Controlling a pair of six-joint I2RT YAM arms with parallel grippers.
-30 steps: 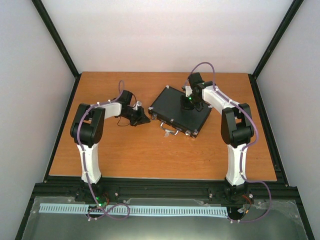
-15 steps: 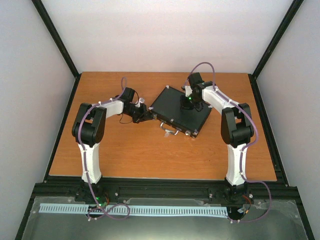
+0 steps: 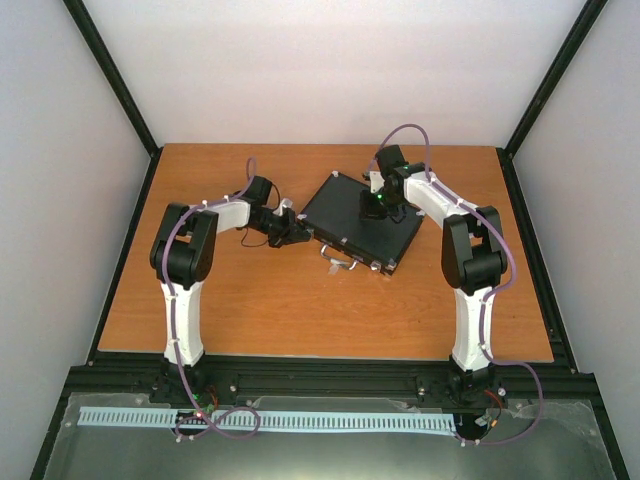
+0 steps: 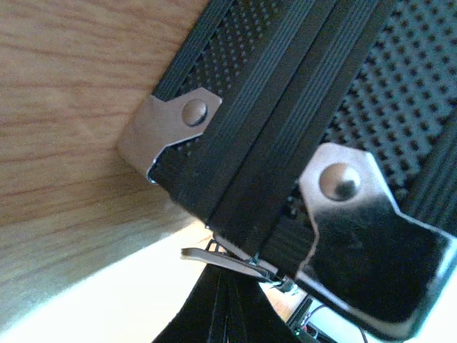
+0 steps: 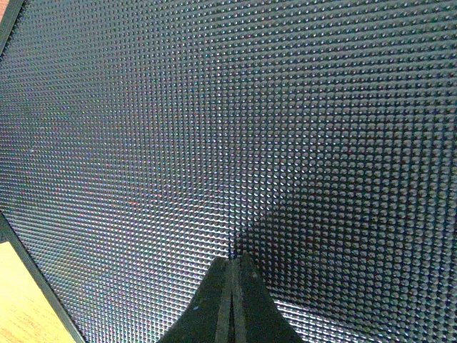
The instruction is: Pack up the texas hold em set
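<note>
Wooden table (image 3: 300,310): closed black case (image 3: 340,212) lying flat, centre-rear. Right gripper (image 5: 232,261): jaws together, tip on lid. Left gripper (image 3: 297,234): jaws together, at case's left corner, apparently touching.

No legible text in any view, and none on the black case (image 3: 345,215). Labels, brands, numbers: nothing readable.

table (image 3: 300,310): brown wood, black rim | walls (image 3: 330,70): plain white | slotted strip (image 3: 300,421): white, near edge
</note>
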